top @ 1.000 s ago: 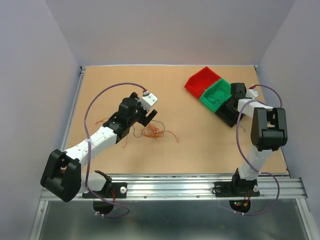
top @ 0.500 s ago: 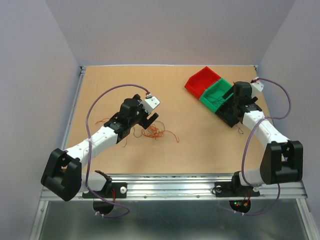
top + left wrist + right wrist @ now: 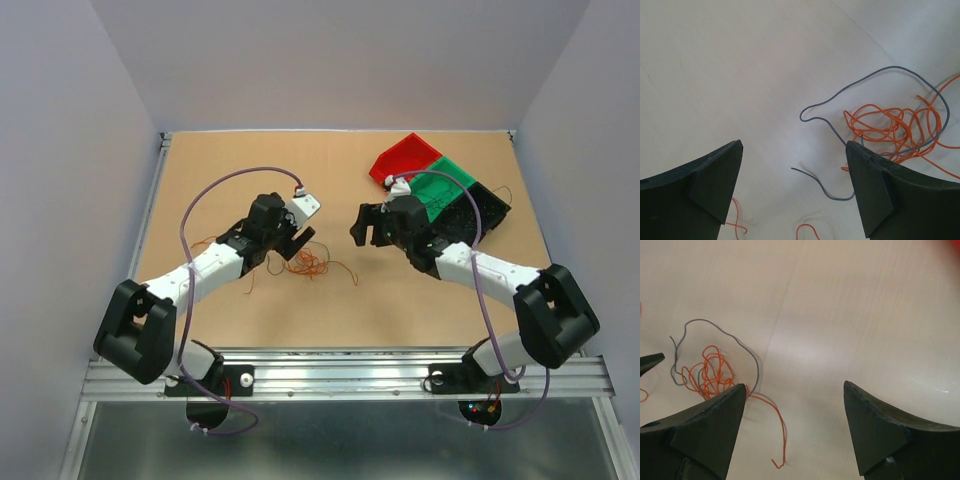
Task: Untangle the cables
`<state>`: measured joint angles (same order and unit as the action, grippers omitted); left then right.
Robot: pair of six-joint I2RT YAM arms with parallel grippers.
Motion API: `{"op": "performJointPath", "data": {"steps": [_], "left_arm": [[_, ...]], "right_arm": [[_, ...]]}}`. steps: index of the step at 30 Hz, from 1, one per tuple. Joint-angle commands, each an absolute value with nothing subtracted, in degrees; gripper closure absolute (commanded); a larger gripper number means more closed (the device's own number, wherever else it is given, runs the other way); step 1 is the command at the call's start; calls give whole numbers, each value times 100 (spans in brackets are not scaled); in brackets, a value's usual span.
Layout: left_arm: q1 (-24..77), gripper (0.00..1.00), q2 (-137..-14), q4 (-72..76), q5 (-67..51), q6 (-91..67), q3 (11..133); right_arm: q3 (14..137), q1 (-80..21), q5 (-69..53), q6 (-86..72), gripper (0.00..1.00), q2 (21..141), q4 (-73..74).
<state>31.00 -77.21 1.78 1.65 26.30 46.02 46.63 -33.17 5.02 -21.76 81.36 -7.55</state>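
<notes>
Left of the table's (image 3: 250, 160) middle, the cables (image 3: 315, 264) lie in a small heap. The left gripper (image 3: 297, 240) covers its left part in the overhead view. From above the strands are too fine to tell apart. In the left wrist view one orange strand runs off the right edge. Near the far right corner the right arm crosses the green bin (image 3: 445, 180) and the black bin (image 3: 488, 208), and thin dark wires can be made out in the green one.

The table is a light-brown board between plain pale grey walls.

The heap stretches left to right, with one orange end trailing rightward. A grey wire (image 3: 875, 79) loops around the orange knot (image 3: 890, 125). Both grippers hang over the board with fingers apart and nothing between them. The right gripper (image 3: 366, 225) is near the heap's right side, not touching it.
</notes>
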Motion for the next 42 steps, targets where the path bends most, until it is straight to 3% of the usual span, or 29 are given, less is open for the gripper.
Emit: {"op": "performJointPath", "data": {"steps": [1,8,10,11,12,13,23,24,27,30,35,42], "left_arm": [[3041,10,-8076,9,317,2496,4966],[3032,34,-8647,-387,-209,2548,5177],[3032,54,-8762,-491,-342,2584,5264],[3032,69,-8806,-527,-456,2627,5299],[3032,97,-8815,-519,-457,2689,5317],[3032,100,-8781,-475,-440,2689,5326],[3024,100,-7796,307,-123,2716,4790],[3032,95,-7805,316,-123,2777,4790],[3032,42,-7866,238,-272,3189,4746],[3032,29,-7805,176,-255,3995,4606],[2900,27,-7497,413,-764,5649,3956],[2857,30,-8049,44,-1309,6731,4324]], "right_arm": [[4614,-3392,571,-2021,16,8437,-1467],[4422,-3428,501,-2136,16,8552,-1898],[4334,-3419,483,-2153,16,8534,-1995],[4307,-3428,475,-2171,16,8525,-2082],[4281,-3419,440,-2162,16,8534,-2127],[4254,-3419,413,-2162,17,8534,-2188],[4087,-3419,123,-2127,16,8675,-2680],[4078,-3419,106,-2127,16,8675,-2698],[4017,-3419,132,-2109,16,8657,-2725],[3929,-3419,193,-2074,16,8544,-2725],[3771,-3419,167,-2021,16,8289,-2742],[3533,-3428,97,-2021,16,7884,-2751]]}}
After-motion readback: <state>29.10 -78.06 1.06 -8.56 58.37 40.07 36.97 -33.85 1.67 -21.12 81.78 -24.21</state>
